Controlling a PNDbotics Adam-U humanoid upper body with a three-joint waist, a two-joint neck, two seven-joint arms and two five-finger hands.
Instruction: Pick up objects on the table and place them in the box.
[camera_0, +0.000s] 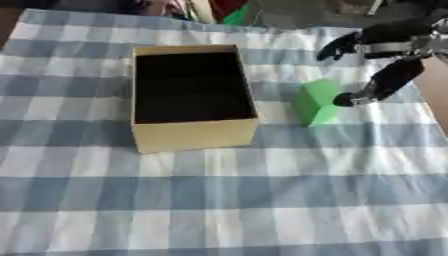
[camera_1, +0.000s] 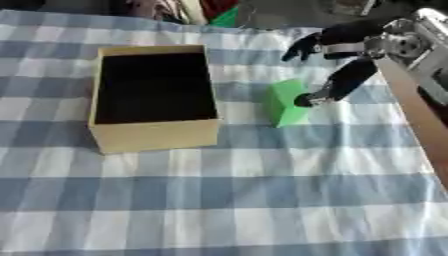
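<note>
Nearest to me the table (camera_0: 219, 210) was spread with a blue-and-white checked cloth, bare across its whole front. Further back stood the open cardboard box (camera_0: 192, 134), tan outside and dark inside. Just to the right of it, apart from its wall, a small green block (camera_0: 315, 102) sat on the cloth. The robot's right hand (camera_0: 385, 65) came in from the upper right corner, and one long dark finger (camera_1: 337, 85) reached down so that its tip hovered above the block, not touching it. The other fingers pointed off toward the box, spread and uncurled, gripping nothing. I could read no label or writing on box or block.
</note>
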